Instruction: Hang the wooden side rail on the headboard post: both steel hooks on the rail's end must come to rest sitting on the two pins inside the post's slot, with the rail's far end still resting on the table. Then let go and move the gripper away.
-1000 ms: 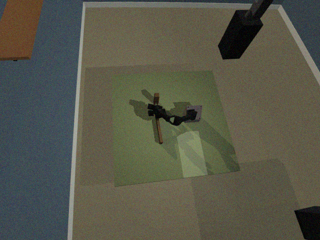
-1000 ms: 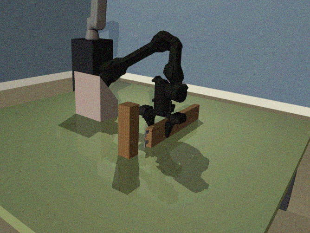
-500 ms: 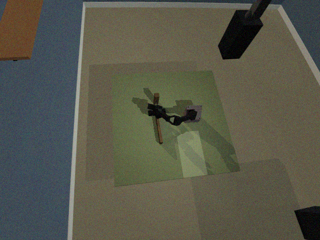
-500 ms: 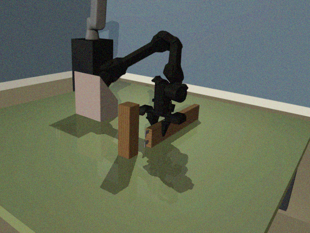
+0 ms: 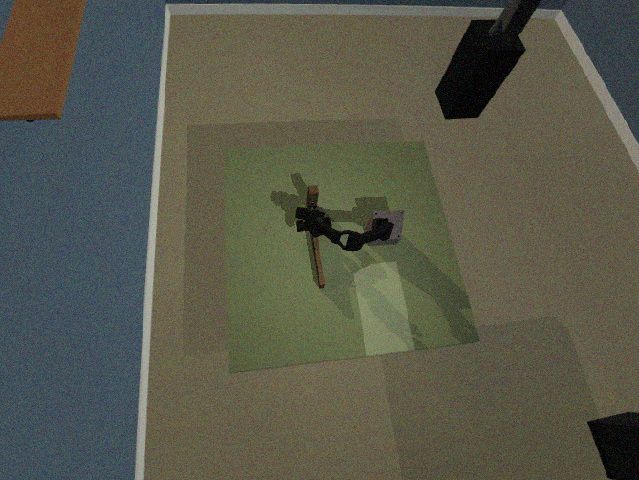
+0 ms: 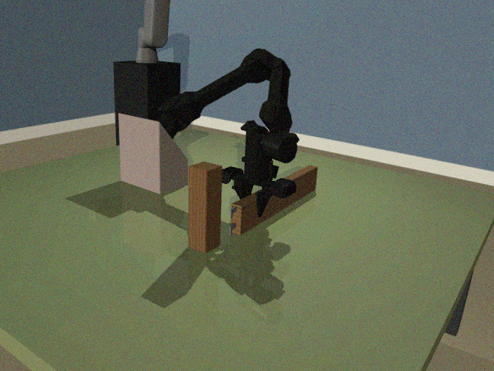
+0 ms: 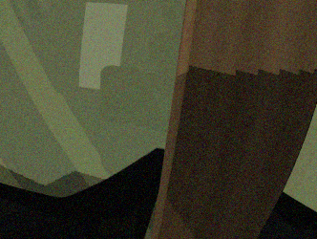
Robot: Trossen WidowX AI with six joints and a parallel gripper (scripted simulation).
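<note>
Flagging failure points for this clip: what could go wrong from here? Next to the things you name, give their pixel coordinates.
The jaws grip the side rail (image 5: 317,257) (image 6: 297,183) (image 7: 239,134) close to its hooked end, so the long far end could sag or swing once lifted.

The hooks (image 6: 233,226) stand just short of the headboard post (image 5: 312,189) (image 6: 204,207); sliding straight in, without lifting first, might knock the post.

The post's slot is hidden in these views, so misalignment could go unseen.

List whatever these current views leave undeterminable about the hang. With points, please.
- Slot and pins in the post (image 5: 312,190) (image 6: 197,207): exterior shows other faces; too small from the top.
- Hooks: tiny in exterior (image 6: 233,218); outside the wrist view.
- Far fingertip's contact with the rail (image 5: 318,263) (image 6: 297,185) (image 7: 239,119): hidden behind the rail in exterior.
</note>
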